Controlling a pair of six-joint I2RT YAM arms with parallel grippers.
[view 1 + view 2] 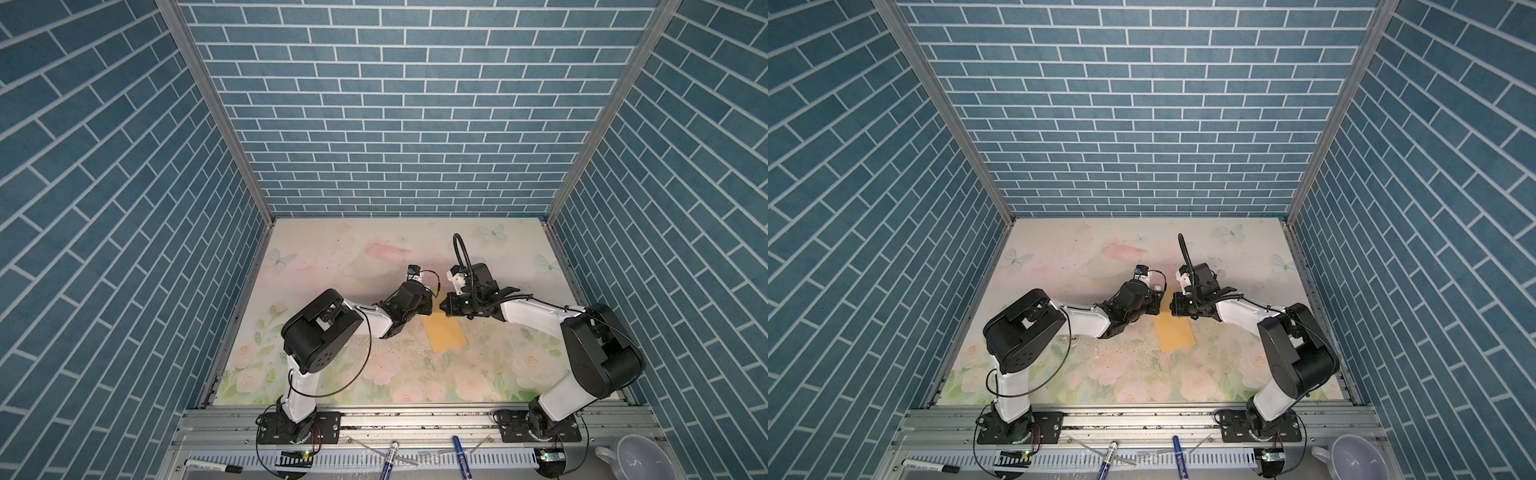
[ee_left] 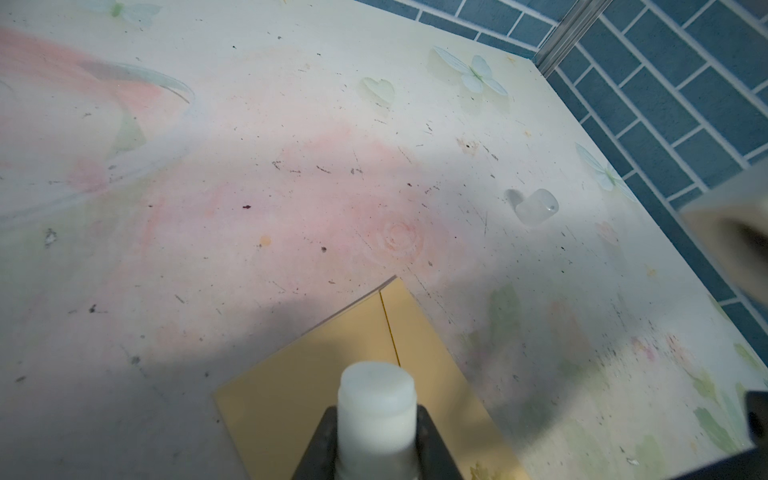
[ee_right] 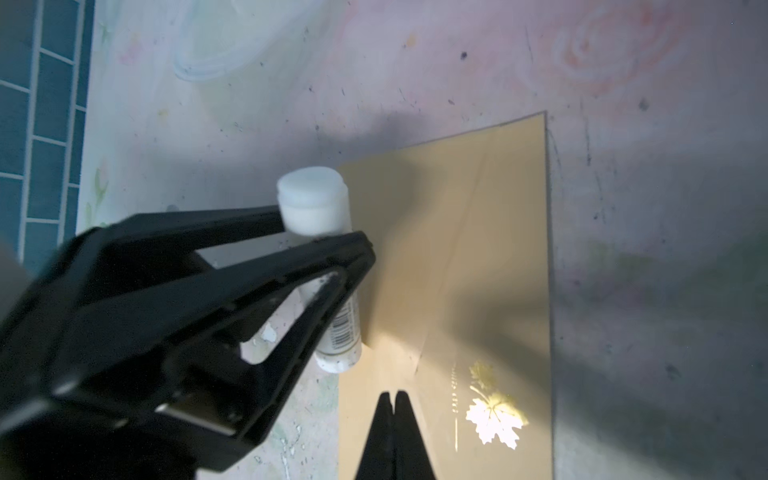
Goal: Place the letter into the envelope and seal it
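Left gripper [image 2: 376, 444]: clamped on an uncapped white glue stick [image 2: 376, 399] held over the envelope [image 1: 444, 336].
Letter: not visible; probably already inside.
Right gripper [image 3: 392, 399]: jaws closed, empty, tips at the envelope beside its gold emblem [image 3: 494, 415].
Risk: glue may drag or wrinkle the paper if the hold-down slips.
Surface: scuffed floral table [image 1: 332, 266]; loose cap [image 2: 536, 208] well apart.
Room: blue brick-pattern walls [image 1: 395, 104].
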